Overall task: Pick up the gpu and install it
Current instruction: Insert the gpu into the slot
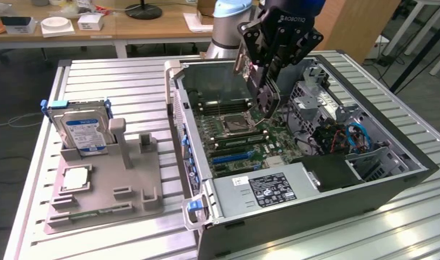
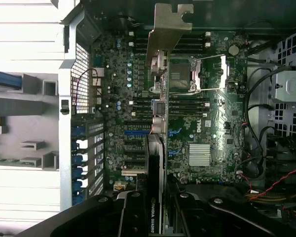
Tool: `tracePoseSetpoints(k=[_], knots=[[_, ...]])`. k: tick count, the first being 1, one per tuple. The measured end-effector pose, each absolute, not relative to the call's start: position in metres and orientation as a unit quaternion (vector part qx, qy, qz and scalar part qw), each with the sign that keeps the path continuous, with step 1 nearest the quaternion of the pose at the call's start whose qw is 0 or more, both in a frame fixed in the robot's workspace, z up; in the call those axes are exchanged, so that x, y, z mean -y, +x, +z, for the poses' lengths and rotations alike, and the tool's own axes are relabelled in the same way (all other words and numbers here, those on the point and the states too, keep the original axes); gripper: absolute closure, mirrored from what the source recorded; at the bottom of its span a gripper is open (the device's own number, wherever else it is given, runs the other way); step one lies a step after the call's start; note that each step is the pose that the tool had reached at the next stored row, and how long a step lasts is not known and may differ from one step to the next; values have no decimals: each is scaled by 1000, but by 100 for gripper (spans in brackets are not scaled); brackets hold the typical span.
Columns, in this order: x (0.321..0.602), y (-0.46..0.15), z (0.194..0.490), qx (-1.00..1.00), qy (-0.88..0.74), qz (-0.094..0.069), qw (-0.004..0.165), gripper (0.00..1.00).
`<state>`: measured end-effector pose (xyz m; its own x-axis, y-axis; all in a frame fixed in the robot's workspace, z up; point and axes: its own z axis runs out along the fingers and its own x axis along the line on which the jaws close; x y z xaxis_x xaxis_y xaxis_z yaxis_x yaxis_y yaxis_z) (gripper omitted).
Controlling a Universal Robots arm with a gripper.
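We start with the ribbed metal table [image 1: 118,76], which carries everything. On the exterior view's right lies the open computer case [image 1: 404,162], side panel off, its green motherboard [image 1: 238,146] facing up. A power supply [image 1: 267,189] with a dark label sits at the case's near end. On the exterior view's left rests a grey fixture tray [image 1: 137,187], well apart from the case's contents but just beside its wall.

The arm [image 1: 230,21] reaches in over the case from the far side. Its gripper [image 1: 267,67] is closed partway, fingers clamped on either face of the gpu [image 1: 265,97], which hangs on edge in the air over the open case, well above the motherboard. Its lower edge does not touch the board. In the wrist view we see the gpu [image 2: 155,148] edge-on (its label reads NVIDIA QUADRO) between the gripper [image 2: 158,202] fingers, with its silvery bracket [image 2: 170,29] at the end farthest from them.

On the tray, a hard drive [image 1: 83,132] with a blue-white label stands upright in a slot, and a small square processor chip [image 1: 75,179] lies flat nearer the camera.
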<state>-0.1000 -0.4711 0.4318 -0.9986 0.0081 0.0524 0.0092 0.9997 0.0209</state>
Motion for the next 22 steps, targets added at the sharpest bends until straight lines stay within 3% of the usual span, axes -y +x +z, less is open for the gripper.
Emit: tracePoseSetpoints(k=[22], knots=[[471,-82,430,999,30,-10,26,74]])
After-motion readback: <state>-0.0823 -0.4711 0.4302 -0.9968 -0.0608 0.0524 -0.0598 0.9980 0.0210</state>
